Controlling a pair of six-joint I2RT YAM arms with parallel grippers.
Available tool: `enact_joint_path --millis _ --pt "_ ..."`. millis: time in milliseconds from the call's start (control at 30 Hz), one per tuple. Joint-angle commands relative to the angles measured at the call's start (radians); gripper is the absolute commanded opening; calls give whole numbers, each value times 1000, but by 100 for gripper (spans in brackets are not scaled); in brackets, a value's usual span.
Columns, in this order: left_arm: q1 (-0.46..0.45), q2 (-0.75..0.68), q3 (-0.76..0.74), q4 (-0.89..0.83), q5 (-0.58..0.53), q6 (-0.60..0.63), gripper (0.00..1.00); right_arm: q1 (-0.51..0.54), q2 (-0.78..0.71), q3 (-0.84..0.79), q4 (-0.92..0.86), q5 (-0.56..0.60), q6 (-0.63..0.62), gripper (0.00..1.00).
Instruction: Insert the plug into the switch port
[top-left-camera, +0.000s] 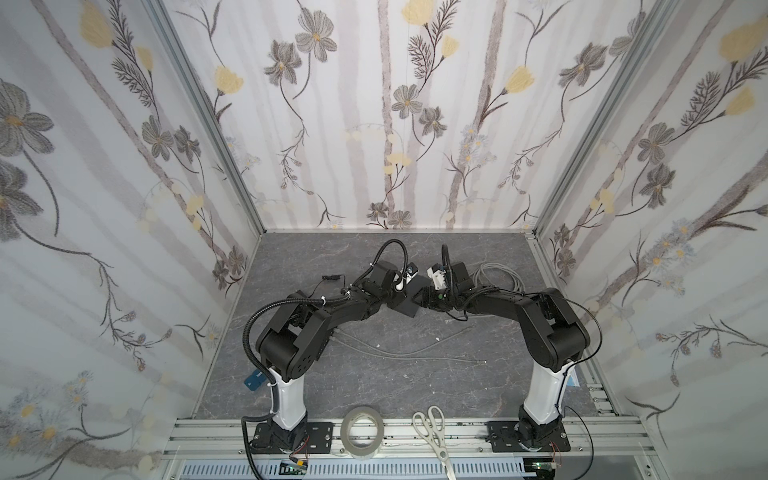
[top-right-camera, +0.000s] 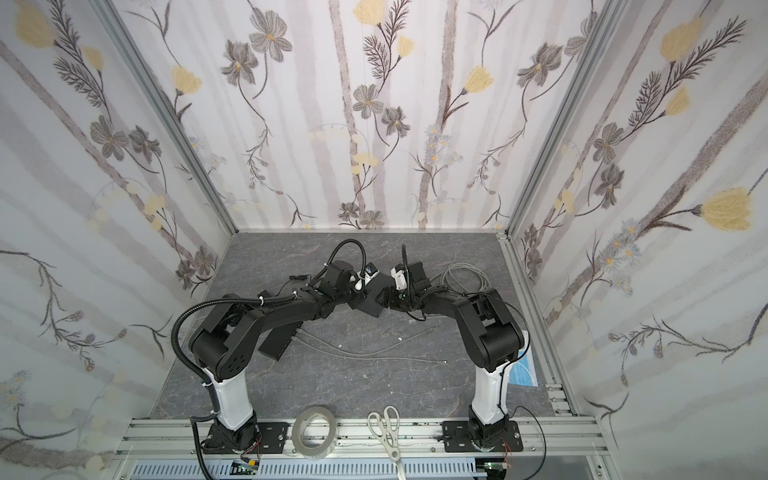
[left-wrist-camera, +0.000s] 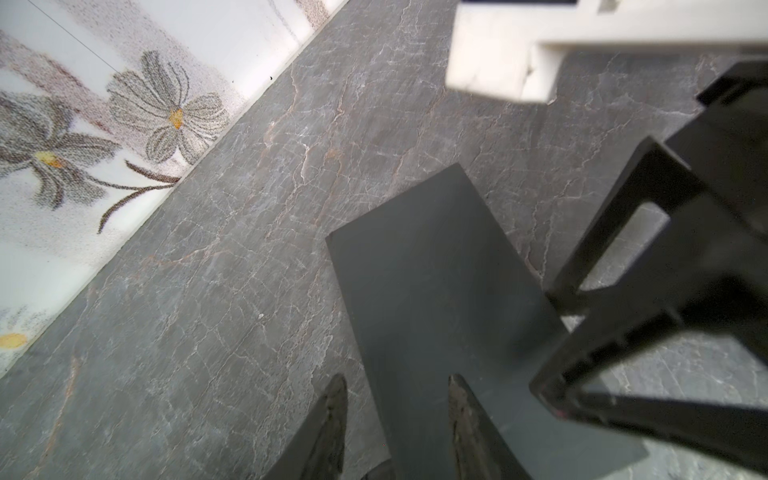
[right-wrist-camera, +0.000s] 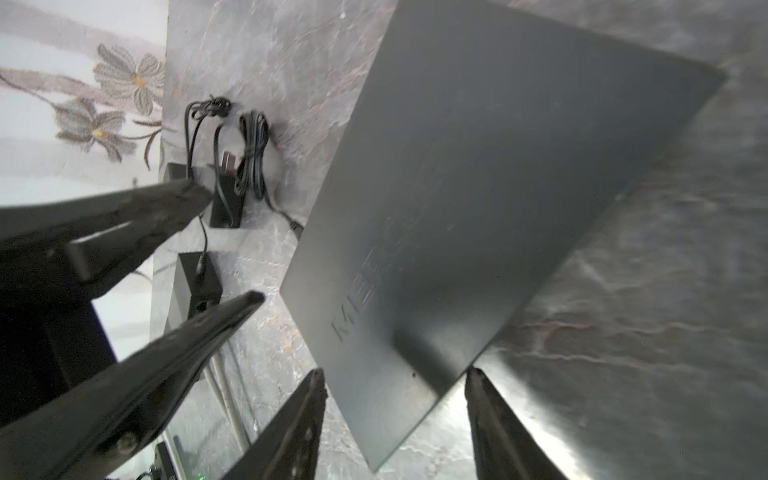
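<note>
Since we read from the left, a small blue tag (top-left-camera: 254, 380) comes first, lying on the tabletop (top-left-camera: 374, 386) by the left arm's base. Under that arm's elbow sits a second black box (top-right-camera: 282, 336), flat on the tabletop. Loose grey cables (top-left-camera: 399, 353) start just beside it & trail right, in front of both arms. The plug we can't pick out: the cable ends are too small. Further back lies a black adapter (right-wrist-camera: 226, 199) w/ its cord bundled, well apart from the work. On the front rail a tape roll (top-left-camera: 361, 451) lies flat.

Mid-scene, the left gripper (left-wrist-camera: 399, 378) has its jaws apart. One finger is over the switch (top-left-camera: 409, 307) face, the other off its edge w/ tabletop showing btwn, so nothing is pinched as far as we see. We find the switch, a flat dark slab, btwn the two grippers in both top views, turned corner-on; raised or lying flat, we can't tell. Its face has embossed lettering, only partly legible; ports aren't in view. Scissors (top-left-camera: 432, 436) lie on the rail, near the tape roll.

The right gripper (right-wrist-camera: 395, 370) straddles one corner of the slab, fingertips at its two edges; clamped or only hovering, we can't tell. Its frame covers part of the slab in the left wrist view. Behind the right arm sits a grey cable coil (top-left-camera: 494, 276), & by that arm's base a blue face mask (top-right-camera: 525, 370) at the tabletop's edge.
</note>
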Motion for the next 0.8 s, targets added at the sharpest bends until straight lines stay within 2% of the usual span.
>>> enact_joint_path --millis 0,200,400,433,467,500,567,633,700,767 --pt "0 -6 -2 27 14 3 42 14 -1 15 2 -31 -53 55" --pt "2 -4 -2 26 14 6 42 -7 -67 -55 53 14 -32 55" --pt "1 -3 -3 25 10 9 42 -39 -285 -227 136 95 -34 55" --pt "1 -6 -4 26 9 11 42 -37 -350 -250 122 132 -64 54" --pt "2 -6 -5 27 8 11 42 -26 -425 -266 100 198 -114 49" --pt "2 -8 -6 30 7 11 42 -1 -514 -274 71 282 -174 49" --pt "3 -11 -12 40 4 13 43 98 -698 -285 16 533 -338 59" --pt "3 -16 -21 53 2 13 43 153 -824 -302 19 666 -428 71" --pt "2 -31 -46 85 7 18 43 150 -903 -308 16 666 -459 76" --pt "1 -56 -96 159 22 27 43 149 -941 -302 -13 637 -511 73"
